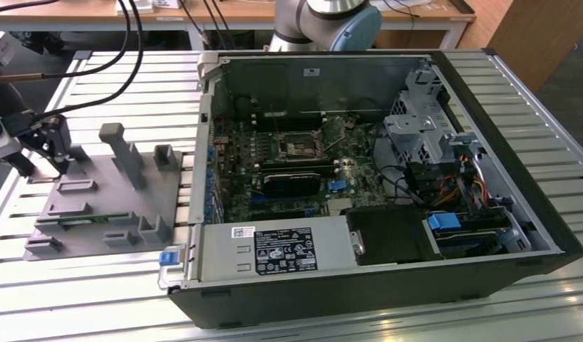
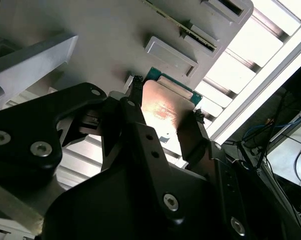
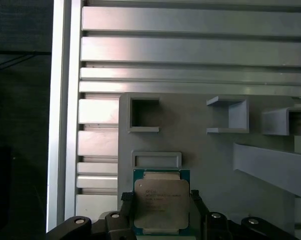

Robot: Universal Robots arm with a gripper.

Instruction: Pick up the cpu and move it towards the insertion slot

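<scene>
The cpu (image 3: 159,200), a flat square chip with a pale silver top and green rim, lies between my gripper's (image 3: 159,197) two black fingertips over the grey plastic block (image 3: 200,150). Both fingertips (image 3: 125,199) press against opposite edges of the chip. The second wrist view has the cpu (image 2: 165,107) held the same way in the gripper (image 2: 166,100). I cannot tell whether the chip is lifted off the block. In the exterior view the gripper (image 1: 46,153) is at the far left over the block (image 1: 101,203). The insertion slot (image 1: 299,147) sits on the motherboard inside the open computer case.
Grey upright posts (image 1: 120,153) rise from the block beside the gripper. A narrow green circuit strip (image 1: 78,221) lies in the block. The case's left wall (image 1: 204,142) stands between block and motherboard. Black cables (image 1: 92,57) hang at the exterior view's left. The table (image 1: 101,299) is slatted aluminium.
</scene>
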